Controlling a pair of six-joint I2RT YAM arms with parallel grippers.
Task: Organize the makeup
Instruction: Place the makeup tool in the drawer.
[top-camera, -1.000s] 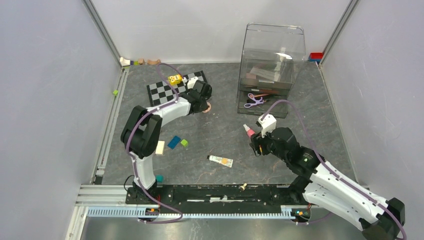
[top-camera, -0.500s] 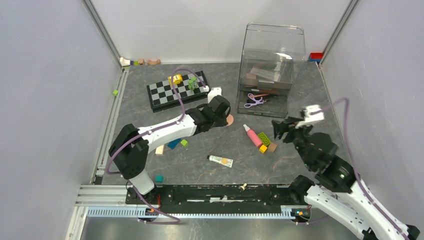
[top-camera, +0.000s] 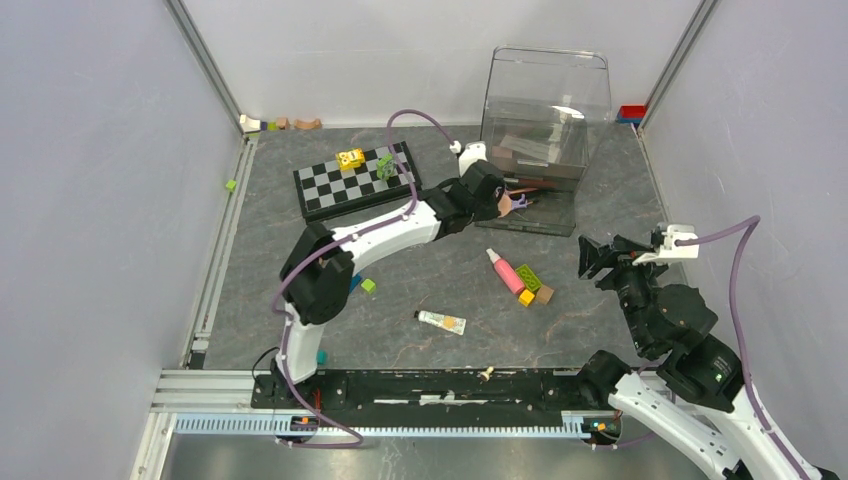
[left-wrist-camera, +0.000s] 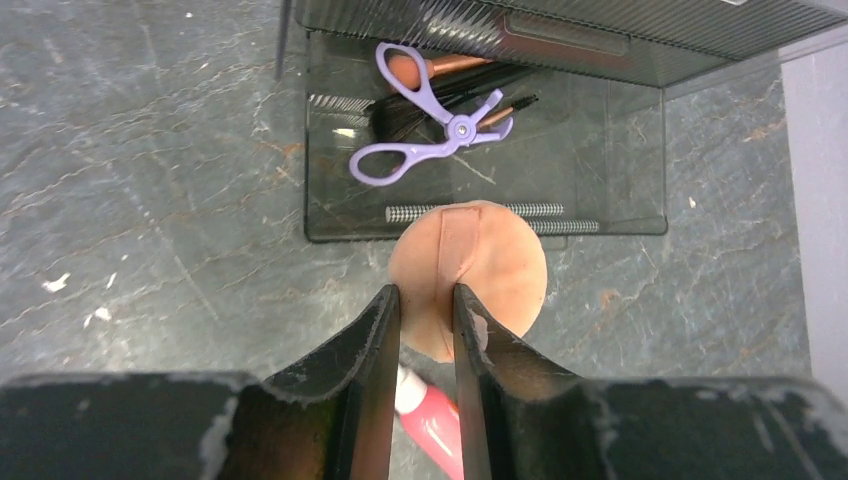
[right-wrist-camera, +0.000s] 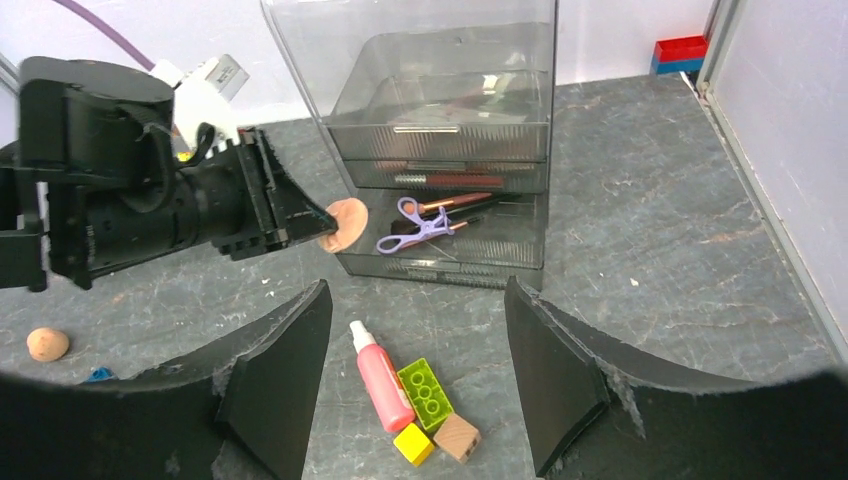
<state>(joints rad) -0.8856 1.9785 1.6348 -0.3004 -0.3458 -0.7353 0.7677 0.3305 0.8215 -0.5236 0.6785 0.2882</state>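
Gripped edge-on in the closed left hand (left-wrist-camera: 425, 300): round peach sponge (left-wrist-camera: 467, 270), held over the front lip of the open bottom drawer (left-wrist-camera: 600, 180) of the clear organizer (top-camera: 545, 90), at 1 o'clock on the tabletop (top-camera: 420, 280). Inside that drawer, at 12 o'clock from the sponge: purple curler (left-wrist-camera: 430, 125) lying flat across dark thin brushes (left-wrist-camera: 450, 85). At 6 o'clock from the sponge, flat on the tabletop: pink tube (top-camera: 505, 271), touching a cluster of toy blocks (top-camera: 533, 283) on its 3 o'clock side. Farther toward 7 o'clock, well apart: cream tube (top-camera: 441, 321). At 4 o'clock from the sponge, raised clear of the tabletop: right hand (right-wrist-camera: 415, 290), fingers spread wide, nothing between them. At 9 o'clock from the organizer: chessboard (top-camera: 350, 180) carrying two small blocks.
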